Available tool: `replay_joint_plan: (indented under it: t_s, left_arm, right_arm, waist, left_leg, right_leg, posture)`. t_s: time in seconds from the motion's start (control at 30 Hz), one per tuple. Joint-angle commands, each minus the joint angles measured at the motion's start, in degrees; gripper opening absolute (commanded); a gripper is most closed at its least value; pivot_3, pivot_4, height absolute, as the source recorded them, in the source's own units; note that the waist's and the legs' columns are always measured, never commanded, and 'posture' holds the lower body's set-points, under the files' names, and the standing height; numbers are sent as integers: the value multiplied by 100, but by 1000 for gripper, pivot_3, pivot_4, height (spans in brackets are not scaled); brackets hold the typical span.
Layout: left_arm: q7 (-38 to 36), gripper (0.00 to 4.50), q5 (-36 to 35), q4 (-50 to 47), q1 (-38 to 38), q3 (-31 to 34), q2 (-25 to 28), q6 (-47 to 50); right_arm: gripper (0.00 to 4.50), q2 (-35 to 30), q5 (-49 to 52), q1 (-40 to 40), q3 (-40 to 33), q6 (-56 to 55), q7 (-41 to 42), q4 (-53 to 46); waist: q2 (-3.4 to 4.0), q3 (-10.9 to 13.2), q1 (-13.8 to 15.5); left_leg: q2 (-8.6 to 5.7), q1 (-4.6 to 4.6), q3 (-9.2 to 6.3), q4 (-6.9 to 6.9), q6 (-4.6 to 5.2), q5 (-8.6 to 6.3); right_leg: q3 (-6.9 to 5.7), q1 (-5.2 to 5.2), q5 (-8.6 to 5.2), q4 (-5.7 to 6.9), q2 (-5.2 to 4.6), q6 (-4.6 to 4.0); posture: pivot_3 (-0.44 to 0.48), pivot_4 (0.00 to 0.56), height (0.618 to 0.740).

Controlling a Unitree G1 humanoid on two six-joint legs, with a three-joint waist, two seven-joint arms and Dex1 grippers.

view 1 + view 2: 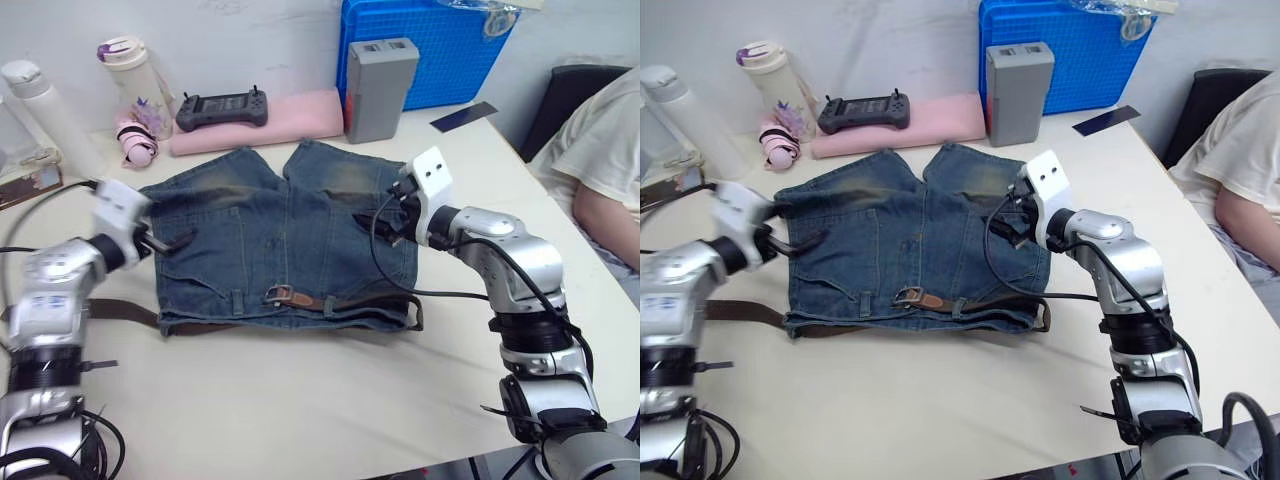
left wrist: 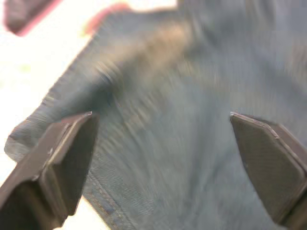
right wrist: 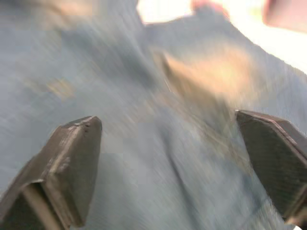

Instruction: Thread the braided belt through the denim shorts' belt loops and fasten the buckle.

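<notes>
The denim shorts (image 1: 290, 230) lie flat on the table, waistband toward me. Along that waistband runs the braided belt (image 1: 355, 300), passing under a belt loop (image 1: 331, 305). Its silver buckle (image 1: 277, 294) rests near the waistband's middle. One brown end trails off to the left (image 1: 125, 310), and the other curls round the right corner (image 1: 415, 315). My left gripper (image 1: 165, 243) hovers open over the shorts' left edge. The left wrist view shows blue denim under my left gripper (image 2: 160, 117). Over the right leg, my right gripper (image 1: 388, 225) is open, nothing between its fingers (image 3: 72, 163).
At the back stand a blue crate (image 1: 430, 50), a grey box (image 1: 381, 88) and a pink pad (image 1: 280, 122) carrying a black controller (image 1: 221, 108). Bottles (image 1: 135, 75) stand back left. A person's arm (image 1: 600, 170) is at the right edge.
</notes>
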Motion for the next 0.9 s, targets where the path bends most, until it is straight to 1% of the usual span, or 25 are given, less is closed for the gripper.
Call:
replay_joint_plan:
  t_s: [0.03, 0.07, 0.13, 0.2, 0.23, 0.3, 0.4, 0.5, 0.6, 0.7, 0.8, 0.9]
  left_arm:
    - [493, 4488, -1077, -1196, 763, 1456, -223, 1500]
    - [645, 4488, -1270, -1427, 930, 1727, -293, 1791]
    - [1108, 4488, -1955, -1847, 1134, 2535, -593, 2671]
    - [1579, 4488, -2790, -2152, 1273, 3340, -955, 3566]
    - [1770, 4488, -3126, -2295, 1372, 3617, -1111, 3868]
    - [2099, 4488, -3588, -2452, 1484, 3983, -1282, 4238]
    - [3224, 4488, -4147, -2310, 1448, 4772, -1849, 4713]
    - [4292, 4488, -4517, -2083, 1366, 5251, -2252, 5020]
    - [5110, 4488, -5002, -1779, 1325, 5488, -2553, 5090]
    - [5935, 4488, -5741, -1359, 1193, 5459, -2677, 4733]
    - [6536, 4488, -6387, -1016, 1205, 5094, -2613, 4354]
    - [7015, 4488, -6621, -558, 1126, 4648, -2470, 3936]
  right_arm:
    - [4500, 128, 757, 312, -241, -60, 355, -855]
    - [4500, 138, 868, 385, -250, -33, 381, -963]
    - [4500, 21, 1024, 603, -63, -12, 589, -1236]
    - [4500, -86, 1141, 767, 109, -58, 803, -1424]
    - [4500, -147, 1186, 832, 187, -100, 922, -1486]
    - [4500, -256, 1229, 920, 328, -167, 1069, -1582]
    - [4500, -515, 1112, 1095, 707, -477, 1474, -1667]
    - [4500, -600, 999, 1145, 932, -697, 1559, -1632]
    - [4500, -598, 944, 1158, 1049, -808, 1571, -1597]
    - [4500, -589, 877, 1175, 1123, -901, 1543, -1572]
    - [4500, -582, 855, 1192, 1151, -935, 1506, -1584]
    - [4500, -575, 804, 1201, 1167, -969, 1419, -1608]
  waist:
    - [1, 0, -36]
    - [1, 2, -24]
    - [-13, 12, 53]
    - [-23, 17, 128]
    - [-25, 16, 138]
    - [-28, 18, 188]
    - [-29, 17, 275]
    - [-45, 16, 287]
    - [-55, 15, 295]
    - [-76, 11, 312]
    - [-81, 9, 335]
    - [-81, 9, 371]
  left_leg:
    - [1, 3, 2, -5, 1, 0]
    - [1, 8, 3, -5, 2, -2]
    - [0, 12, 2, -2, 2, -2]
    - [-2, 12, 3, 12, -2, 1]
    - [-2, 15, 3, 13, -3, 1]
    - [-2, 29, 2, 12, -2, 1]
    - [-4, 34, 2, 12, -2, 0]
    - [-4, 35, 2, 12, -2, -1]
    - [-6, 41, 3, 13, -3, -1]
    - [-3, 40, 1, 13, -5, -1]
    - [-1, 41, 1, 14, -8, -2]
    - [-4, 41, 1, 14, -8, -2]
  right_leg:
    - [2, 3, 0, -6, 1, 0]
    - [7, 5, 0, -6, 3, 0]
    - [7, 14, 0, -12, 3, 0]
    - [11, 20, 0, -37, 3, 0]
    - [12, 23, 2, -38, 3, 0]
    - [12, 36, 2, -39, 3, 0]
    - [13, 42, 2, -45, 3, 0]
    - [11, 42, 2, -47, 3, 0]
    - [12, 48, 2, -46, 2, 0]
    - [10, 47, 2, -47, 4, 0]
    - [9, 48, 2, -48, 5, 0]
    - [10, 48, 2, -48, 5, 0]
  posture:
    - [0, 150, 709]
    - [0, 150, 709]
    - [0, 150, 709]
    - [0, 150, 709]
    - [0, 150, 709]
    - [0, 150, 709]
    - [0, 150, 709]
    - [0, 150, 709]
    - [0, 150, 709]
    - [0, 150, 709]
    - [0, 150, 709]
    - [0, 150, 709]
